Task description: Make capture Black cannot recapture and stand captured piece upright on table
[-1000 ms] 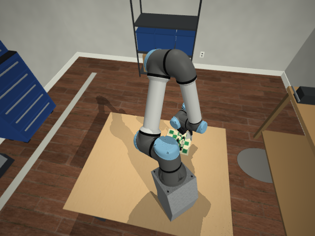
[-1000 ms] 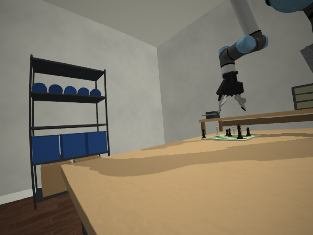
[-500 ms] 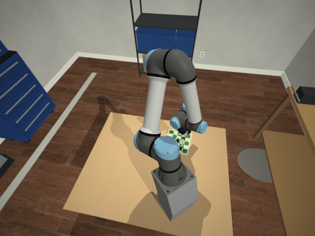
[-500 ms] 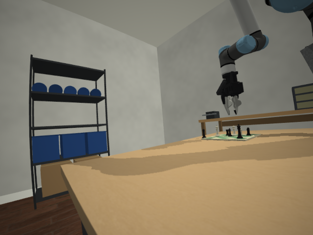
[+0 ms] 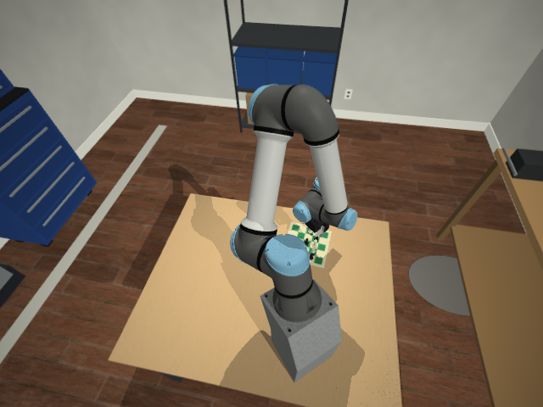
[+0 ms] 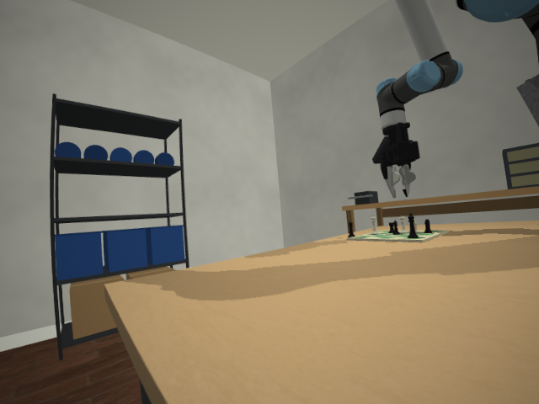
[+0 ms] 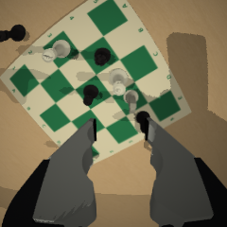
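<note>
A small green-and-cream chessboard point(image 7: 99, 76) lies on the wooden table; it also shows in the exterior view point(image 6: 398, 236) and the top view point(image 5: 312, 242). On it stand three white pieces point(image 7: 58, 48) point(image 7: 118, 78) point(image 7: 130, 96) and black pieces point(image 7: 102, 56) point(image 7: 90, 93) point(image 7: 142, 115). One black piece point(image 7: 14, 33) stands off the board on the table. My gripper point(image 7: 120, 119) point(image 6: 399, 191) hangs well above the board's near edge, fingers narrowed with a gap and nothing between them. The left finger hides part of the board's near corner.
A long wooden bench point(image 6: 440, 202) with a dark box point(image 6: 365, 198) stands behind the board. A black shelf rack with blue bins point(image 6: 117, 217) stands by the far wall. My arm's base block point(image 5: 302, 332) sits on the table near the board.
</note>
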Controlling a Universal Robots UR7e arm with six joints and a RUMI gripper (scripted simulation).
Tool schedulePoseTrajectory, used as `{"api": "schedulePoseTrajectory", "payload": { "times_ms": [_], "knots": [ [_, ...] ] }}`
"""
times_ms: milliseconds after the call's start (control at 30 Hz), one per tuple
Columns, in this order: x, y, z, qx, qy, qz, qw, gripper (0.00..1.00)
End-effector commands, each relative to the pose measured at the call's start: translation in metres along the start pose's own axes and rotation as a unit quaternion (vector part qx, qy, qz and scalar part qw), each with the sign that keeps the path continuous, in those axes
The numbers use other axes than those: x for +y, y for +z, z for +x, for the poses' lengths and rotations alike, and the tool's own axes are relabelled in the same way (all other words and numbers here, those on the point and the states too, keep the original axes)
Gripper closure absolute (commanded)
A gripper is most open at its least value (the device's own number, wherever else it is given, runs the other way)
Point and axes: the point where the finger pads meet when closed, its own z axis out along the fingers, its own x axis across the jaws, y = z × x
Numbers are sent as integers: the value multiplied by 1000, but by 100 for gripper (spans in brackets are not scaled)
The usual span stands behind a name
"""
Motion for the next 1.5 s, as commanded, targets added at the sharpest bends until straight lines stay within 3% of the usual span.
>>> {"api": "schedulePoseTrajectory", "payload": {
  "times_ms": [0, 900, 1467],
  "knots": [
    [0, 0, 0, 0, 0, 1, 1000, 75],
    [0, 8, 0, 0, 0, 1, 1000, 75],
    [0, 30, 0, 0, 0, 1, 1000, 75]
  ]
}}
